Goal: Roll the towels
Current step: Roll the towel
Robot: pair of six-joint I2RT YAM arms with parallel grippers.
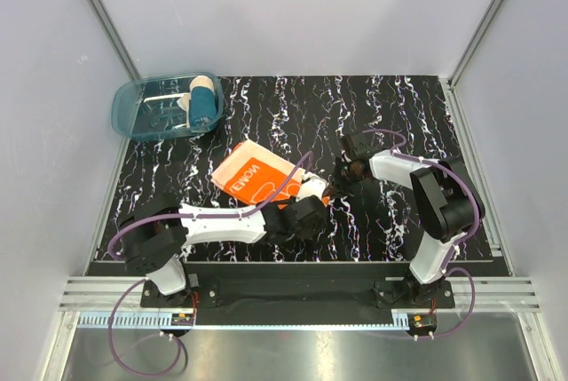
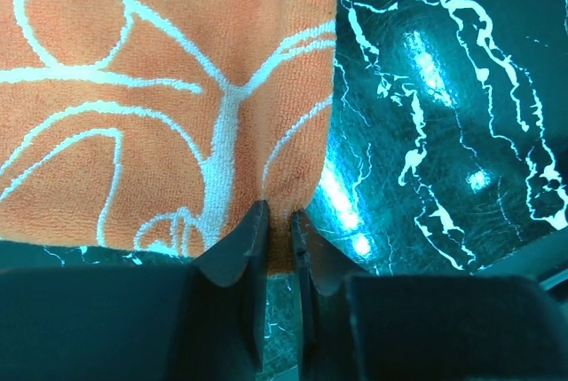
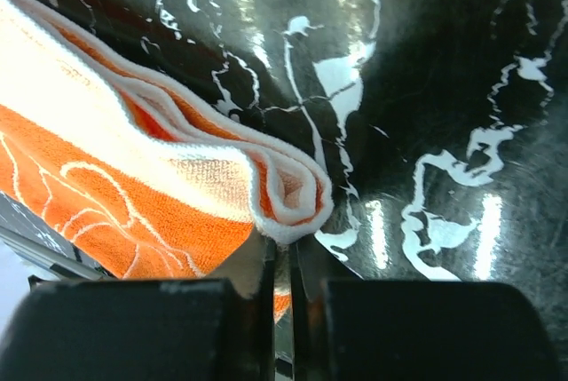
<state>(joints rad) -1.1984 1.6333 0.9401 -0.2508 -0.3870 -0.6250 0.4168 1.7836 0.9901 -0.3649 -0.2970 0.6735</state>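
Observation:
An orange towel with white line pattern [image 1: 257, 172] lies folded in the middle of the black marble table [image 1: 390, 115]. My left gripper [image 1: 312, 194] is shut on the towel's near edge, by its right corner; in the left wrist view the fingers [image 2: 279, 214] pinch the orange cloth [image 2: 133, 115]. My right gripper [image 1: 335, 184] is shut beside the same end of the towel; in the right wrist view the fingers [image 3: 282, 243] are just behind the layered, white-edged corner [image 3: 293, 194]. Both grippers sit close together at the towel's right end.
A blue plastic tub [image 1: 133, 113] stands at the back left with a rolled blue and tan towel [image 1: 202, 101] in it. White walls and metal frame posts surround the table.

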